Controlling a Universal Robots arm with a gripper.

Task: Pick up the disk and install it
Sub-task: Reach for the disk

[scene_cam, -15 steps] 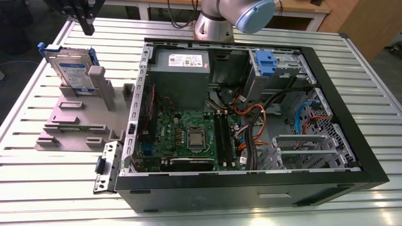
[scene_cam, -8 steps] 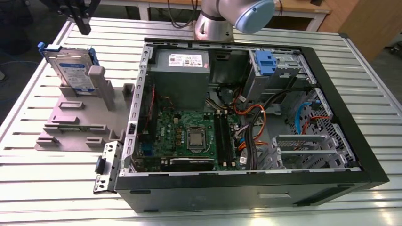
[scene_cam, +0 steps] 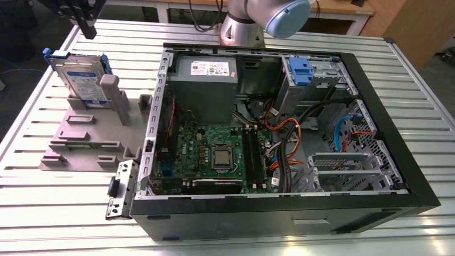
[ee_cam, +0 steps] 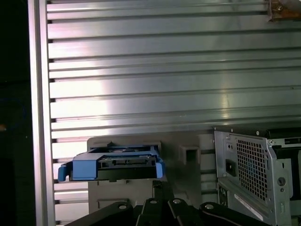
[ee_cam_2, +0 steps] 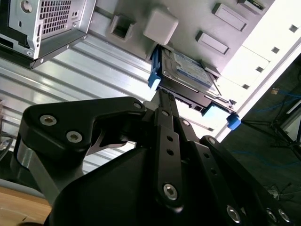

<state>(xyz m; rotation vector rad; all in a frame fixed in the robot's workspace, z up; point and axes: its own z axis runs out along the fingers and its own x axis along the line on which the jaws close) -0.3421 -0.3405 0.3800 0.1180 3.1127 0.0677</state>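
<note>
The disk (scene_cam: 76, 80) is a silver drive with a white-and-blue label in a blue carrier, standing on edge in the grey plastic holder (scene_cam: 82, 136) at the exterior view's left. My gripper (scene_cam: 87, 29) hangs above and slightly behind the disk, not touching it. Its black fingers are closed together with nothing between them. In the second wrist view the fingertips (ee_cam_2: 162, 96) point at the disk (ee_cam_2: 188, 70) from a short way off. The first wrist view has the disk's (ee_cam: 120, 162) blue-framed top edge just beyond my gripper (ee_cam: 159, 186).
An open black computer case (scene_cam: 398, 133) lies on the slatted aluminium table (scene_cam: 235, 242), right beside the holder. It holds a motherboard, cables, a power supply and a drive bay with a blue bracket (scene_cam: 300, 69). The arm's base (scene_cam: 249, 21) stands behind the case.
</note>
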